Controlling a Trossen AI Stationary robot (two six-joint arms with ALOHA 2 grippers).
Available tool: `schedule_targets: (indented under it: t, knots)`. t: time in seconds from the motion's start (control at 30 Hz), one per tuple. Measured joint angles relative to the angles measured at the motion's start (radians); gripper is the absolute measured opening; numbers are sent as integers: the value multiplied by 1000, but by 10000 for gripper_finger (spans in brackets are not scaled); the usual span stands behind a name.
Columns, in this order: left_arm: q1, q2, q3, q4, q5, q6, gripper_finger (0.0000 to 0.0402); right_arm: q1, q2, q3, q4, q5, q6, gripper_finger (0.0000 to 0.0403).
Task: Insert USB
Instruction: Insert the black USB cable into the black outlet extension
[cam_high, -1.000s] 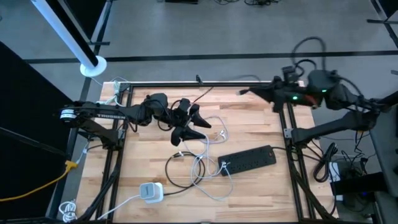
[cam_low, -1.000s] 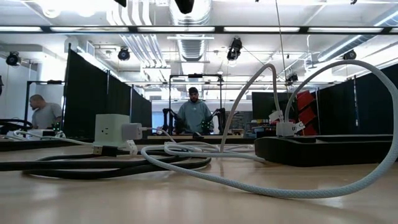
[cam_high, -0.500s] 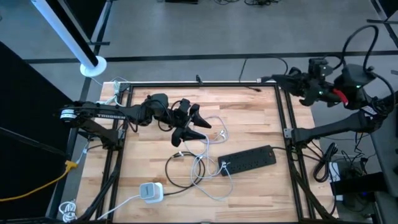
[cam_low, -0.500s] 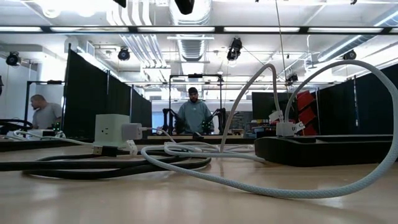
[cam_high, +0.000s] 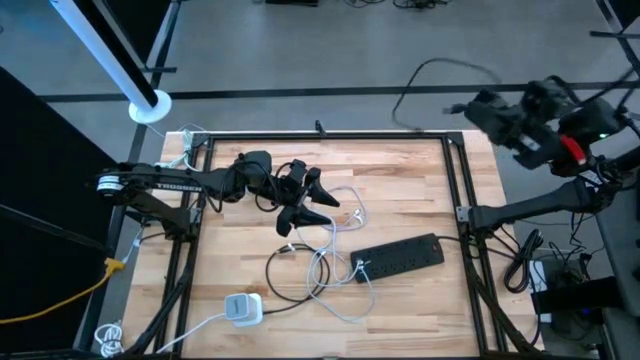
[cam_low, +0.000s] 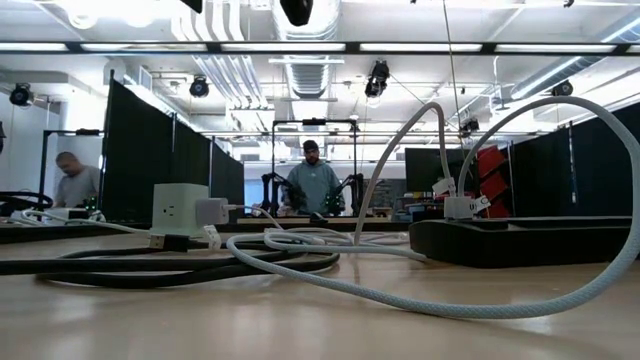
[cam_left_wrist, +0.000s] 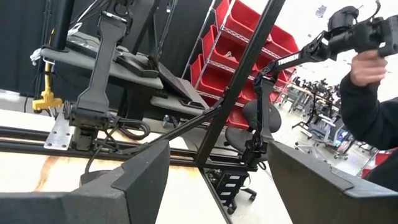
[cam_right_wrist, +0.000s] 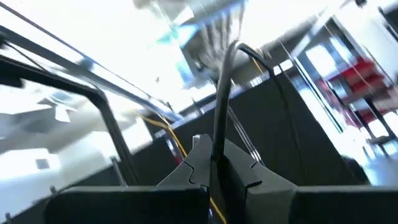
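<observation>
My right gripper (cam_high: 478, 106) is raised beyond the table's far right corner, tipped upward and shut on a thin dark cable (cam_high: 420, 72). The cable arcs up above and past the fingers; one end hangs by the table's far edge. My left gripper (cam_high: 318, 200) hovers open over the middle of the wooden table (cam_high: 400, 190), above a tangle of white cables (cam_high: 335, 255), with nothing between its fingers (cam_left_wrist: 146, 168). A black power strip (cam_high: 400, 257) lies flat at the right. A white cube charger (cam_high: 241, 308) sits near the front edge. My right gripper pinches the dark cable (cam_right_wrist: 214, 152) between its two fingers, which lie along it. The cable runs out past the fingertips, rises and bends over (cam_right_wrist: 239, 50). It is lifted clear of the table. Which end of the cable is near cannot be told.
A black cable (cam_high: 285, 275) loops among the white ones at the centre front. Black frame rails (cam_high: 330, 135) edge the table. Bare wood lies at the far right. Beyond the table, people (cam_low: 312, 185) stand, and a hand with a dark sleeve (cam_left_wrist: 367, 68) holds another arm.
My right gripper has risen from the table's far edge and drawn back toward the right, tipping upward. It has stayed shut on the dark cable, which has come up with it into a high arc.
</observation>
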Motion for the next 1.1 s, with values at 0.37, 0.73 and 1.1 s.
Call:
schedule_targets:
  t: [0.37, 0.73, 1.1]
  knots:
    - [0, 0, 0, -5, 0, 0, 258, 0, 2, 0, 24, 3, -44, 0]
    - [-5, -5, 0, -9, -16, 26, 258, 0, 1, 0, 9, -74, -64, 0]
    - [-113, -97, 0, -61, -287, 330, 256, 0, 32, -1, -400, 92, 237, 0]
